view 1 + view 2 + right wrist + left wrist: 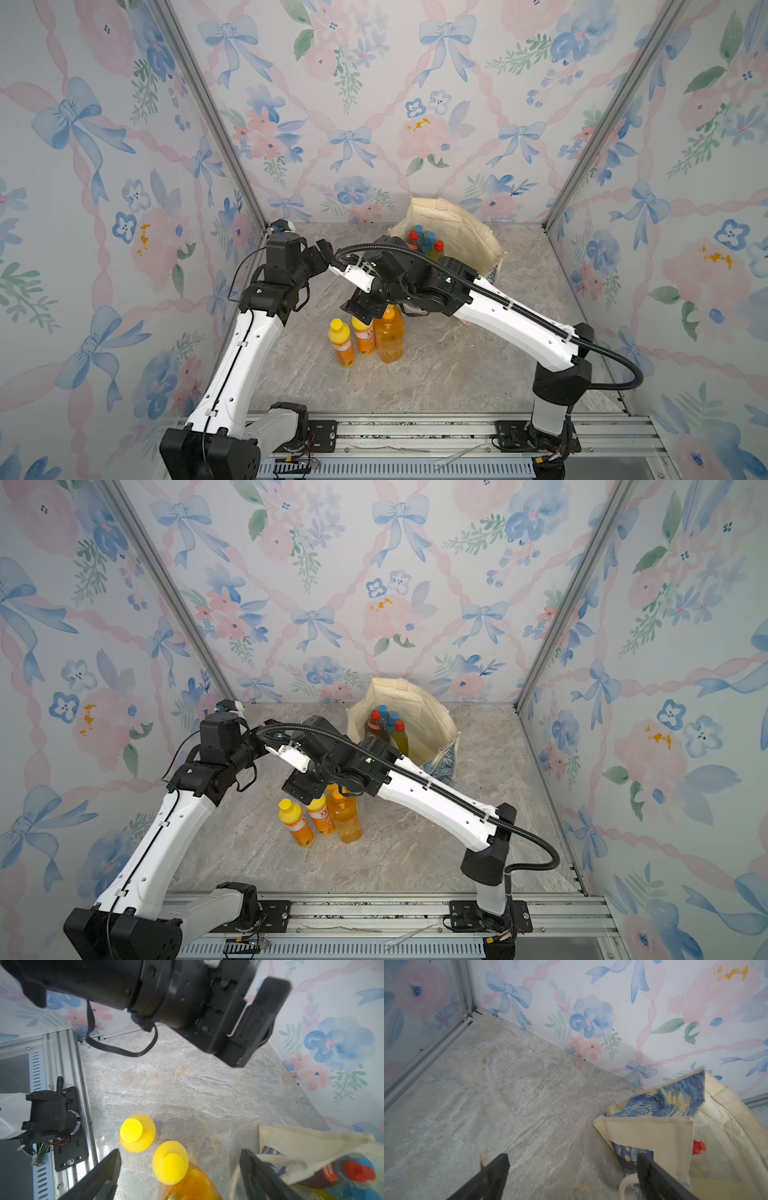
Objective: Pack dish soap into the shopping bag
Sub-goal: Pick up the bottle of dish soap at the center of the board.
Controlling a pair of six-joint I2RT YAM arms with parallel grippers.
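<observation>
Bright, even light is seen throughout; soft shadows are cast on the bench (436, 374); wrist-view foregrounds are blurred.

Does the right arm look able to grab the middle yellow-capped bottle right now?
Probably yes: the right gripper hangs open above the middle bottle, with nothing between. The big orange bottle stands close, so a finger may bump it.
</observation>
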